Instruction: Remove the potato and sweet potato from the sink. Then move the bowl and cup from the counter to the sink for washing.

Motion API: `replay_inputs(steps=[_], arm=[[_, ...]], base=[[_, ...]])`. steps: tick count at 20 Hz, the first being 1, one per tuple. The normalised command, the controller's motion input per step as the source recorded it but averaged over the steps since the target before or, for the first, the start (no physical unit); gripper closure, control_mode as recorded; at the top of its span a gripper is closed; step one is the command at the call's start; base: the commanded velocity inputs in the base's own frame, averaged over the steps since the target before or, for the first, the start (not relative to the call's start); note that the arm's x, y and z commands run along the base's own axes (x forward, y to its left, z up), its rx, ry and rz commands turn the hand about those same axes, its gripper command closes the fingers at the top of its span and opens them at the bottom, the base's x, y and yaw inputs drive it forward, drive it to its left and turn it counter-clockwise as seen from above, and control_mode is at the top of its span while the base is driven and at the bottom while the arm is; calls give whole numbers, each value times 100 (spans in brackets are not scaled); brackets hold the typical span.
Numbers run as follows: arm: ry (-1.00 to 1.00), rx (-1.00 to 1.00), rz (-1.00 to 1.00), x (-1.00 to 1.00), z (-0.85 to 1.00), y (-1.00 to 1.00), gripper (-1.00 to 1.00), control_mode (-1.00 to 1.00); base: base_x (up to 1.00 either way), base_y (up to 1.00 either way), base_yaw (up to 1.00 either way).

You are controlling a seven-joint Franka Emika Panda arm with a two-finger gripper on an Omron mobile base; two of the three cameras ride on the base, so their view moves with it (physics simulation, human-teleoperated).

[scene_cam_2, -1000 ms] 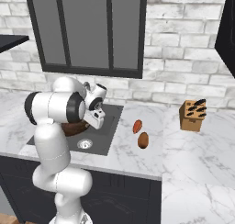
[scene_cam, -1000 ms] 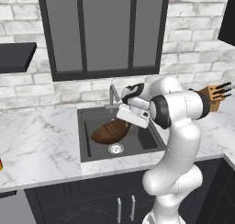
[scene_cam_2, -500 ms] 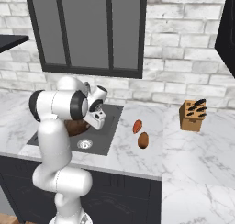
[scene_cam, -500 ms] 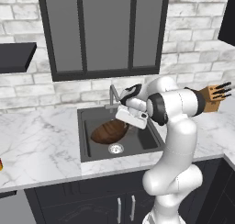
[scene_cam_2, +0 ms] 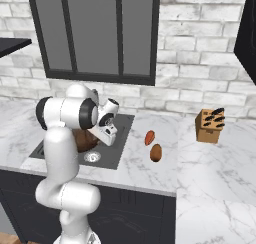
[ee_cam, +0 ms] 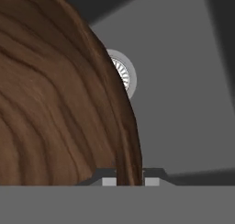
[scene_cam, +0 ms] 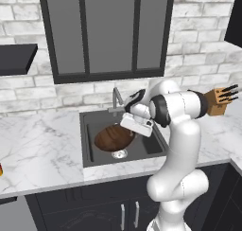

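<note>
The gripper [ee_cam: 129, 179] hung over the sink [scene_cam: 90, 145], its jaws pinching the rim of the bowl [scene_cam: 113, 137]; in the hand view the wooden edge ran between the two finger tips [ee_cam: 108, 181], with the round silver drain [ee_cam: 127, 76] showing past the bowl's curve. From the left base view, the bowl sat tilted inside the dark basin, just above the drain [scene_cam: 119, 154], whether it touched the basin floor could not be told. The slim faucet [scene_cam: 115, 98] rose at the back of the sink, just behind the hand. In the right base view, the sweet potato [scene_cam_2: 149, 137] and the potato [scene_cam_2: 156, 152] lay on the counter [scene_cam_2: 150, 170] to the right of the sink, near each other but apart, the reddish one farther back. A wooden knife block [scene_cam_2: 209, 125] stood farther right on the counter, well apart from them. At the far left edge of the left base view, a small yellow-orange object [scene_cam: 1, 169] sat on the counter, too cropped to identify.
</note>
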Motion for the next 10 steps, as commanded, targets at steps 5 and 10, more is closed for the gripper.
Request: replay_inputs(steps=[5, 10], arm=[[0, 0, 0, 20, -17, 14, 100, -100], [0, 0, 4, 6, -17, 17, 100, -100]], base=[[0, 0, 0], [0, 0, 0]])
